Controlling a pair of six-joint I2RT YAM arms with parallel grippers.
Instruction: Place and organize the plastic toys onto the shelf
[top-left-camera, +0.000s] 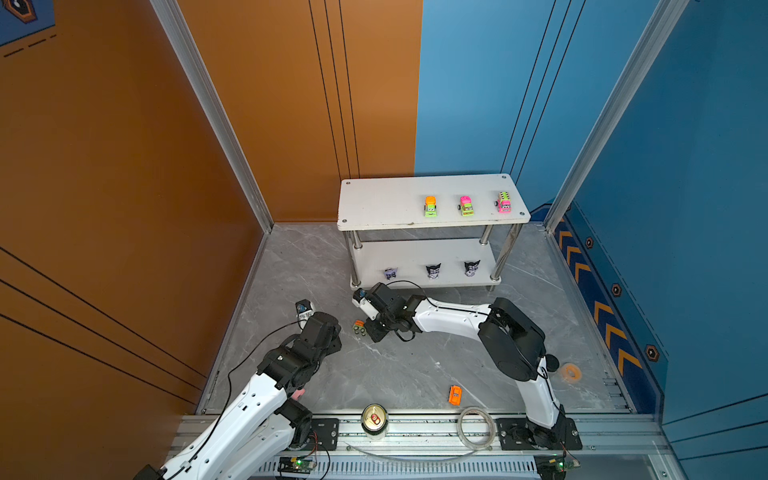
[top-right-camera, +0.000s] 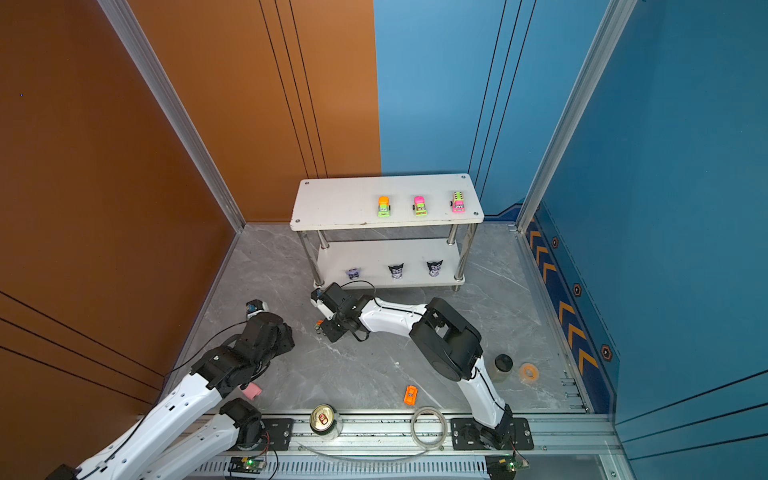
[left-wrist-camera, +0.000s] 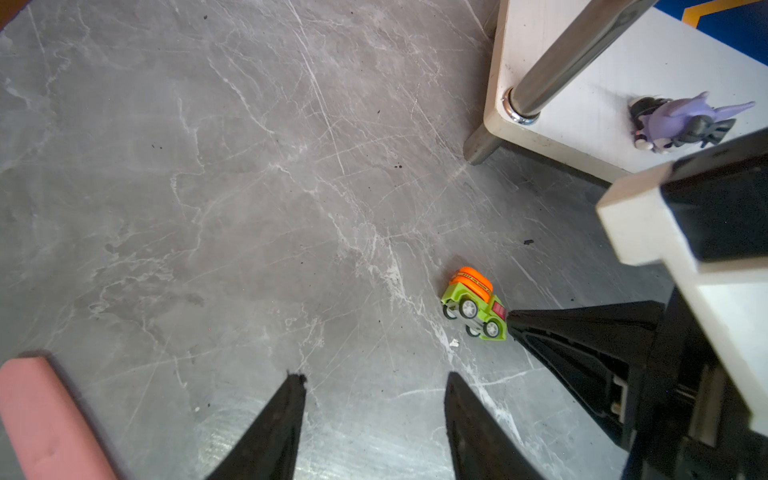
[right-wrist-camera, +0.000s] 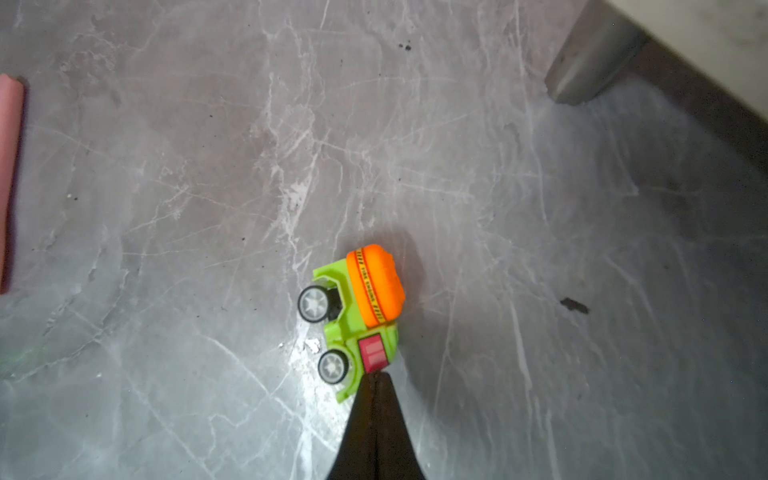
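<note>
Shelf (top-left-camera: 374, 203) is set far centre; 3 cars (top-left-camera: 466, 205) are lined on top tier, 3 figurines (top-left-camera: 433, 271) on lower. Right gripper (right-wrist-camera: 376, 376) jaws are pressed together, empty, tips touching green-orange car (right-wrist-camera: 357, 316) (tipped on its side, by shelf's near-left leg). Left gripper (left-wrist-camera: 374, 376) jaws are held apart, nothing btwn. Orange car (top-left-camera: 455, 395) is seen on near floor (top-left-camera: 415, 365).

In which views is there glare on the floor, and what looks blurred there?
Right wrist view: glare on the floor beside the toy truck, its shadow opposite the wheels; the shelf leg is soft. Left wrist view: the pink object is blurred. In both top views: even light.
</note>
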